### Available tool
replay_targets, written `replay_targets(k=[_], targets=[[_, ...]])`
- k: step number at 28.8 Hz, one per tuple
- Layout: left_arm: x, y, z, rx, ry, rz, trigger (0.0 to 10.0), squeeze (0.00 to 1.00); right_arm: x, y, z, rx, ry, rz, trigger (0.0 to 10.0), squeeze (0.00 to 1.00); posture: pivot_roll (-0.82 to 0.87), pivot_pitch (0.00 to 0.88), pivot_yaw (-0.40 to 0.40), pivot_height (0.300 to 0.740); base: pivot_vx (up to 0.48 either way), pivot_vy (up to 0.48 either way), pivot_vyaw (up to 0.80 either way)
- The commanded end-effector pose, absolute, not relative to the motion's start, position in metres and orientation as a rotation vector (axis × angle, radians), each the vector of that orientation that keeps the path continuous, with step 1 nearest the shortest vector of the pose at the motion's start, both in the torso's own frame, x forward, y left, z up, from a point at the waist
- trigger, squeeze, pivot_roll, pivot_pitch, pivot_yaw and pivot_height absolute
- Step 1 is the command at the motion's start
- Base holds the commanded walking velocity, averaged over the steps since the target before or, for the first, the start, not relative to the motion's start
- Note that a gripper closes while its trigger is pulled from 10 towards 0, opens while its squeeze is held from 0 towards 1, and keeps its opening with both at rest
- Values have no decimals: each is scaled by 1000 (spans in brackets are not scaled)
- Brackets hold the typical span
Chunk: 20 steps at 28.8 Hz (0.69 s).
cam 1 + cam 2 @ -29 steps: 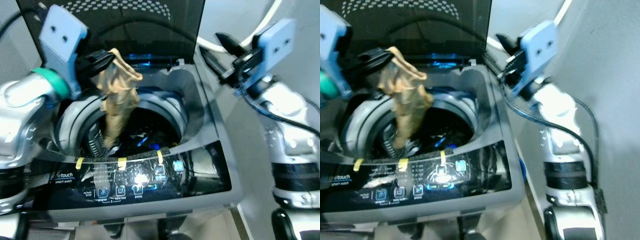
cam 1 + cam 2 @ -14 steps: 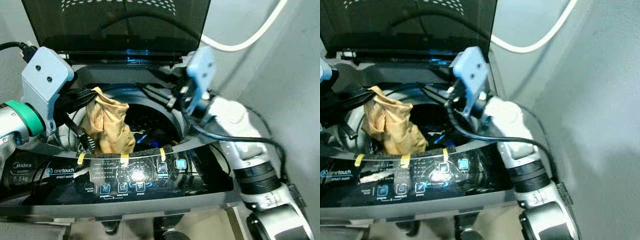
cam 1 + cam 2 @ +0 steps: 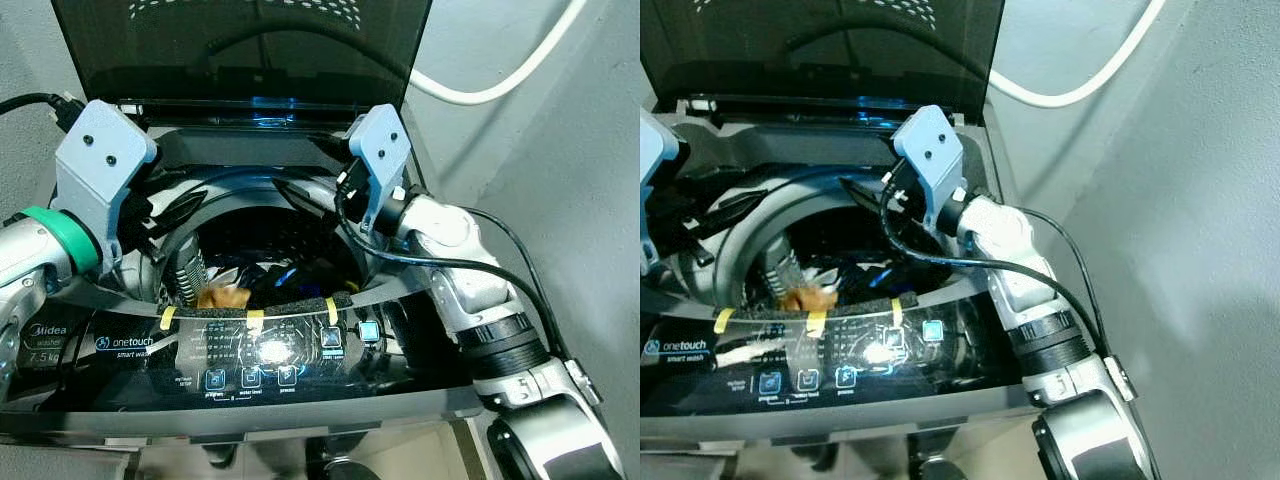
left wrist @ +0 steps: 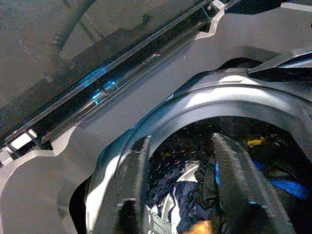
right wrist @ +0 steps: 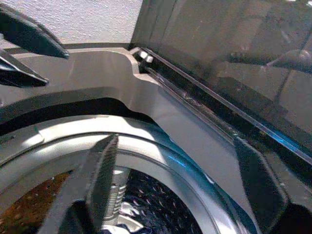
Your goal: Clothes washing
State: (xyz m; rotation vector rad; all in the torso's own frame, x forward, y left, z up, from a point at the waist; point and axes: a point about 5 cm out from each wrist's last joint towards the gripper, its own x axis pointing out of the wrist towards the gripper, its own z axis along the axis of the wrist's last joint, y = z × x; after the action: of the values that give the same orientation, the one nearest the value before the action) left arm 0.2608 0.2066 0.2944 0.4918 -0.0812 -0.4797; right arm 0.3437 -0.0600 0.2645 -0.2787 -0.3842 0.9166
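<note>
The top-loading washing machine [image 3: 300, 350] stands with its lid [image 3: 240, 50] raised; both arms reach over the drum opening [image 3: 270, 230]. The left tool [image 4: 180, 190] hangs at the left rim of the drum with its two black fingers spread apart and nothing between them; the right tool [image 5: 170, 180] sits at the back right rim, fingers wide apart and likewise empty. The tan garment [image 3: 222, 297] lies low inside the drum near the front, just beside the ribbed grey panel on the drum wall, among dark and blue clothes [image 4: 195, 190].

Risks from here, as I judge them: the tan garment sits close against the panel and the drum wall, so a tool pushing down could press cloth against the panel and snag it; the black cable [image 3: 440, 265] looped off the right arm hangs over the machine's edge and could catch on the rim when that arm pulls back; both arms share a narrow opening, so one could knock the other or the lid; a tool dragged across the lit control panel [image 3: 270, 355] might press a button.
</note>
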Motion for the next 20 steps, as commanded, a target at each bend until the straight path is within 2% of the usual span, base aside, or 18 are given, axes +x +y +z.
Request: replay_targets(k=[1,10,11,13,14,16,17,20], targets=[[263,206,292,475,-63,-487,10000,1000,342,-62,267,-272,-408,925,10000,1000,108,76,-27,740,0,0,0],[268,202,290,458,-60,-525,10000,1000,340,-67,269,-291,-429,920,10000,996,92,70,-9,740,0,0,0],[269,200,290,460,-63,-538,10000,1000,339,-68,270,-299,-435,917,10000,0,91,70,-7,740,0,0,0],[267,196,290,480,-72,-579,10000,1000,337,-72,271,-308,-442,925,10000,0,86,70,0,740,0,0,0],[264,189,295,506,-111,-648,10000,0,332,-80,275,-309,-457,944,10000,0,80,75,3,740,0,0,0],[263,186,298,512,-135,-673,10000,0,329,-84,277,-303,-465,954,10000,0,80,75,3,740,0,0,0],[260,180,311,499,-232,-705,10000,0,326,-94,284,-257,-495,931,10000,0,73,74,4,740,0,0,0],[258,176,320,489,-301,-726,10000,0,323,-101,288,-225,-517,912,10000,0,75,75,3,740,0,0,0]])
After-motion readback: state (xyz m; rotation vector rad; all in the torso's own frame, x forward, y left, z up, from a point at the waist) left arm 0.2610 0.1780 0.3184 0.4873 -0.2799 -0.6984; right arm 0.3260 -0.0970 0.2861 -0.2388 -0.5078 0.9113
